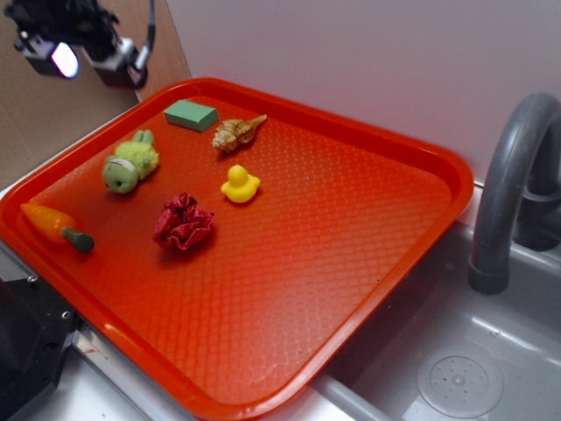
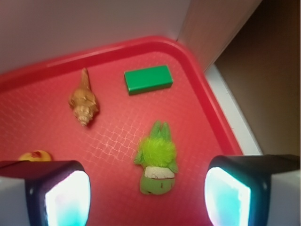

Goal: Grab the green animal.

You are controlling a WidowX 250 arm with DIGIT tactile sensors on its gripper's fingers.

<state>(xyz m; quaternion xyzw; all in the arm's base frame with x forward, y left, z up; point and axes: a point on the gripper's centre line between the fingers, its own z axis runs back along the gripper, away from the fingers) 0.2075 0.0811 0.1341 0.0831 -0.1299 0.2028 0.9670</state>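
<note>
Two fingertips (image 2: 68, 197) of my gripper (image 2: 148, 197) frame the wrist view's bottom edge, spread wide and empty. Between them, lower centre, lies the green plush animal (image 2: 157, 162) on the red tray (image 2: 214, 113). I should descend straight, centring its fuzzy body, clear of the green block (image 2: 148, 79) beyond.

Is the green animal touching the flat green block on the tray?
No. In the exterior view the green animal lies apart from the green block, with bare red tray between them.
</note>
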